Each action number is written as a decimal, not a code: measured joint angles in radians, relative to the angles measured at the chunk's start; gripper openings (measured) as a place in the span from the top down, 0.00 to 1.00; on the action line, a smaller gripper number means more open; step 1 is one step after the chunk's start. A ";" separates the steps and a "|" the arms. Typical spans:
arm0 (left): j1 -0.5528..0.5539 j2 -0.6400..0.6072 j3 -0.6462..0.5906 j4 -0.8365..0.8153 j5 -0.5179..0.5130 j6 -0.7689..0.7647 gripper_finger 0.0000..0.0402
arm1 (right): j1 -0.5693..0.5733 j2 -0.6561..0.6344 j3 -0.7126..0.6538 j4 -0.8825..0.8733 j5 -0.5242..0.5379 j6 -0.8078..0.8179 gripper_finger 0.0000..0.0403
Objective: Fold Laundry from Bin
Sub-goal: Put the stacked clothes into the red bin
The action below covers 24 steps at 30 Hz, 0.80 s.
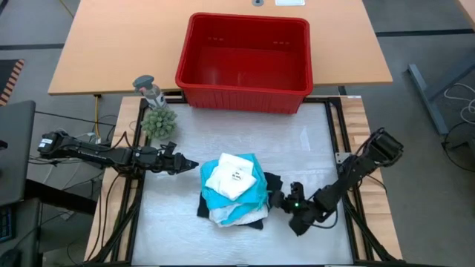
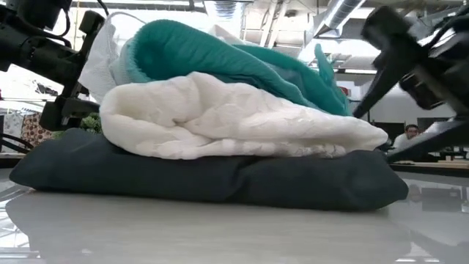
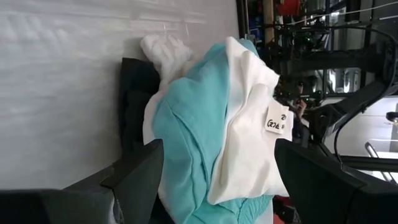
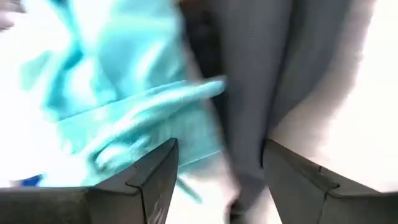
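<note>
Both empty, wide-open pincers, left pincer point(image 1: 194, 165) and right pincer point(image 1: 277, 199), flank the stacked black, white and teal soft cloth laundry point(image 1: 234, 187); a nudge could topple it across the counter point(image 1: 178, 230).

Left arm stretched in low from the left, nearly level, left claw point(image 1: 189, 165) spread wide, nothing between its fingers point(image 3: 134, 177). Right arm bent at the elbow, reaching in from the right, right claw point(image 1: 278, 198) likewise gaping, fingers point(image 4: 155, 174) apart and empty, aimed inward.
</note>
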 joint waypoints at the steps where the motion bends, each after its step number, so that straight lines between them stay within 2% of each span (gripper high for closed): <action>1: 0.000 0.000 0.000 0.000 0.000 -0.004 0.27 | 0.016 -0.001 0.000 0.015 0.039 0.000 0.37; 3: 0.000 0.000 0.000 0.000 0.000 -0.008 0.27 | 0.044 -0.003 0.002 0.029 0.098 -0.001 0.37; 9: 0.000 0.000 0.000 -0.025 -0.001 -0.031 0.27 | 0.072 -0.003 0.002 0.035 0.115 -0.009 0.37; 12: 0.000 0.000 0.000 -0.029 0.000 -0.034 0.27 | 0.092 0.003 0.002 0.017 0.161 -0.003 0.37; 21: 0.000 0.000 0.000 -0.033 0.016 -0.042 0.27 | 0.078 0.006 0.002 -0.050 0.132 0.005 0.37; 24: 0.000 0.000 0.000 -0.038 0.002 -0.054 0.27 | 0.078 0.042 0.002 -0.043 0.132 0.005 0.37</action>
